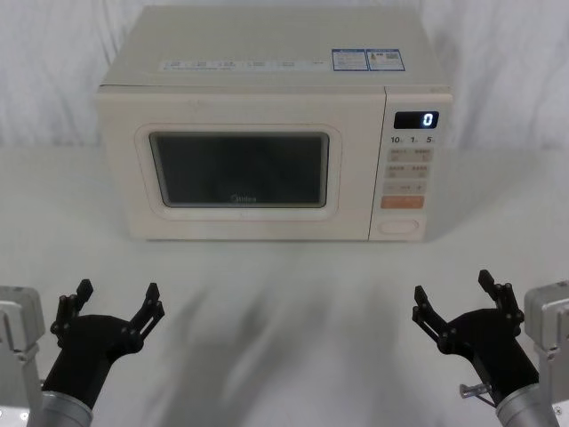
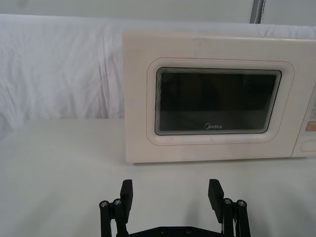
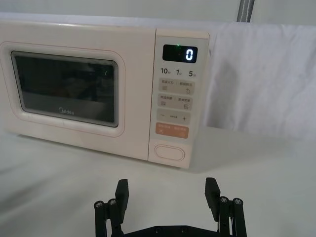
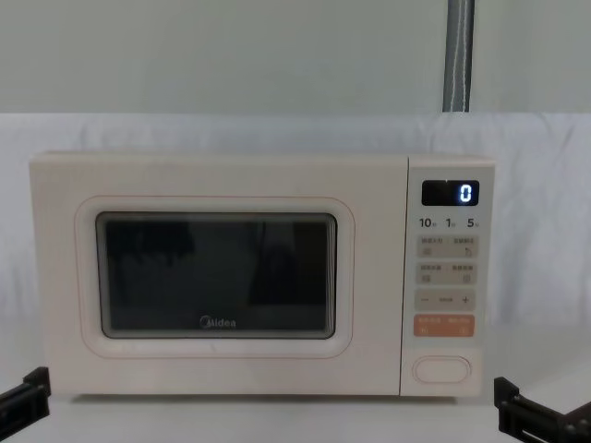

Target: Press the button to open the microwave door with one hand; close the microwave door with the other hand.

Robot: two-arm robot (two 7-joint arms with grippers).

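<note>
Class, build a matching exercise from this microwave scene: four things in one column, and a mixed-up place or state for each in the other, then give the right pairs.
Things:
1. microwave door
2. button
3. display
4. left gripper

States or places:
A. shows "0"
B. shut
C. open, low before the microwave, touching nothing
D. bottom of the control panel, under the orange key

Pairs: 1-B, 2-D, 3-A, 4-C

Black skeletal left gripper (image 1: pixel 114 297) and right gripper (image 1: pixel 454 292) (silver-grey wrists).

The microwave (image 1: pixel 267 124) sits on the table (image 1: pixel 284 294), its button (image 1: pixel 398 226) at lower right, right of the microwave door (image 1: pixel 238 169).
</note>
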